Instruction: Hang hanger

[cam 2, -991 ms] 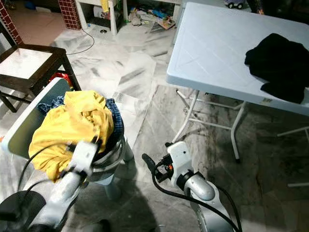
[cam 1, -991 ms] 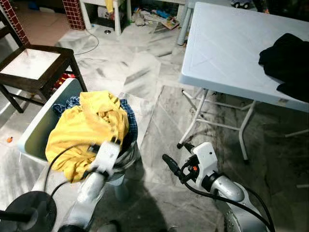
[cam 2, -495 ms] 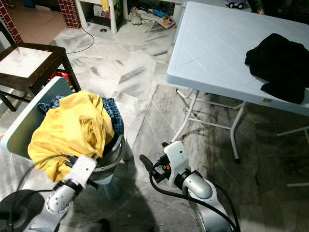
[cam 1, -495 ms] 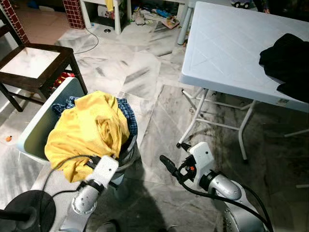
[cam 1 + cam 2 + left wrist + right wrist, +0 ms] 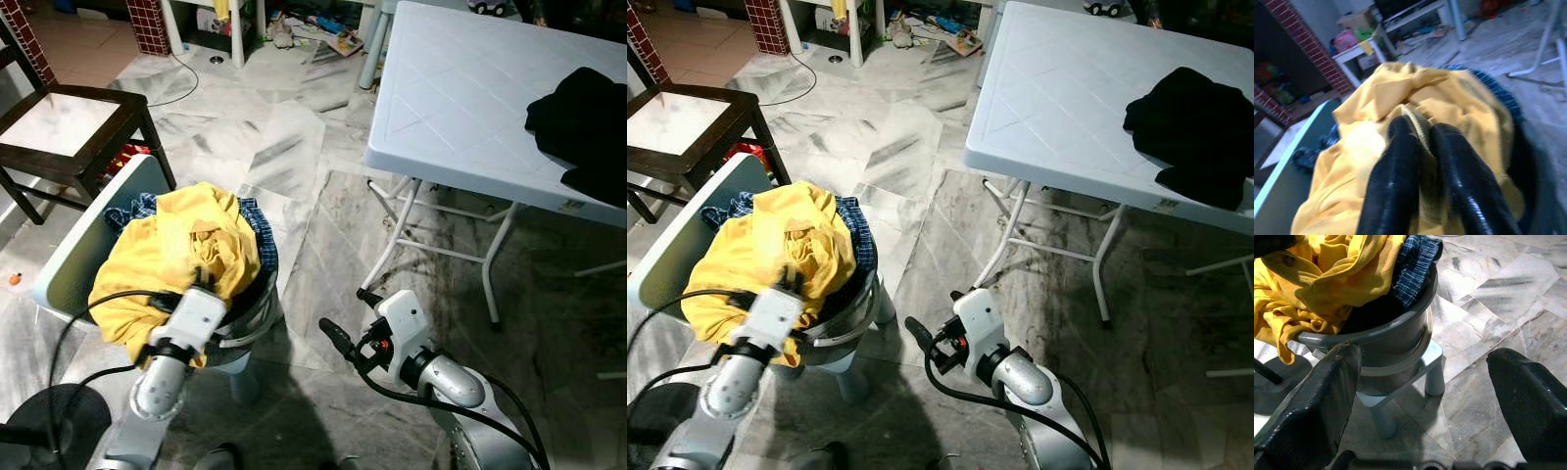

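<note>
A yellow garment (image 5: 181, 250) lies heaped over blue plaid cloth (image 5: 263, 245) in a grey basket (image 5: 1400, 347) that stands on a small stool. My left gripper (image 5: 201, 281) reaches into the near side of the heap. In the left wrist view its two black fingers (image 5: 1396, 166) are pressed together on a fold of the yellow garment (image 5: 1449, 98). My right gripper (image 5: 350, 315) hovers above the floor to the right of the basket, open wide with nothing between its fingers (image 5: 1317, 401). I see no hanger.
A white folding table (image 5: 460, 98) at the right carries a black garment (image 5: 588, 122). A dark wooden chair (image 5: 69, 127) stands at the left, and a pale panel (image 5: 88, 240) leans by the basket. A black round base (image 5: 59, 421) sits near my left arm.
My left gripper dipped back toward me, then pushed forward and left into the yellow garment, bunching it. The right gripper drifted slightly left and lower.
</note>
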You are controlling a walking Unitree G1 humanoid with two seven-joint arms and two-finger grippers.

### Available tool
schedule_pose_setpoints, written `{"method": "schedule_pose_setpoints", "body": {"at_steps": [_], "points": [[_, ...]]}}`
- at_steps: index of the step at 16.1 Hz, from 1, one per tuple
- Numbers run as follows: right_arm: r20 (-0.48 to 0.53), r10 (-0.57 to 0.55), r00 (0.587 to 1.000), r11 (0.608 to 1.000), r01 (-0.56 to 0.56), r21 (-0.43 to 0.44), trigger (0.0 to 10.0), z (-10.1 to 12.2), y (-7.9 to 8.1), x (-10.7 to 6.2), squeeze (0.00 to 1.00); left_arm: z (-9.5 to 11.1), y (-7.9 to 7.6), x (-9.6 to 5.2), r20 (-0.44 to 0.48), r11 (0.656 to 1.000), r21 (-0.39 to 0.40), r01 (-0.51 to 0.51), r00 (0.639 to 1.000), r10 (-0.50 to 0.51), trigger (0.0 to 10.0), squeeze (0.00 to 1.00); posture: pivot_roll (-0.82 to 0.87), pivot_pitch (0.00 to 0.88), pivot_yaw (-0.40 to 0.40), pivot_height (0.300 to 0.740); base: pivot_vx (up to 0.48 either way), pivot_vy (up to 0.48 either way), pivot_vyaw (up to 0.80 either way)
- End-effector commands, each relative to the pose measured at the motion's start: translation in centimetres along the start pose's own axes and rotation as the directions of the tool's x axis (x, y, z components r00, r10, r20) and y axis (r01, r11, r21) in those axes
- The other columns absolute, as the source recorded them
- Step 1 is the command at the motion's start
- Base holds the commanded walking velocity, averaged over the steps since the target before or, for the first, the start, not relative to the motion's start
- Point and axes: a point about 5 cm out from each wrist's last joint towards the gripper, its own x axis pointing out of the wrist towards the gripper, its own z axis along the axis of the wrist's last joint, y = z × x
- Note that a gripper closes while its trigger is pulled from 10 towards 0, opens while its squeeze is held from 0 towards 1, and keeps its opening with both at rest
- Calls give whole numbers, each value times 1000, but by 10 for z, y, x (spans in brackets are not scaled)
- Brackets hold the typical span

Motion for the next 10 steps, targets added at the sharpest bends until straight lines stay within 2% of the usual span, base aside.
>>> {"method": "schedule_pose_setpoints", "body": {"at_steps": [1, 3, 4, 8, 10], "points": [[-13, 10, 1000, 1000, -10, -6, 10000, -3, 0, 0, 0, -4, -2, -5, -30, 1000, -19, -3, 1000, 3, 10000, 1000, -60, 177, -111, 740, 0, 0, 0], [-14, 16, 1000, 1000, -17, -10, 10000, -2, 0, 1, 0, -11, -4, -10, -79, 996, -91, -20, 997, 13, 10000, 1000, -57, 179, -114, 740, 0, 0, 0], [-15, 17, 1000, 1000, -17, -11, 10000, -2, 0, 2, 0, -14, -5, -14, -87, 995, -97, -13, 996, 5, 10000, 1000, -55, 181, -116, 740, 0, 0, 0], [-20, 27, 999, 999, -27, -22, 10000, -3, 2, 2, 0, -19, -13, -36, -42, 999, -3, 53, 998, -53, 10000, 1000, -51, 184, -121, 740, 0, 0, 0], [-21, 31, 999, 999, -32, -25, 10000, -3, 3, 2, 0, -25, -14, -43, -76, 998, -33, 53, 996, -56, 10000, 1000, -49, 184, -122, 740, 0, 0, 0]]}}
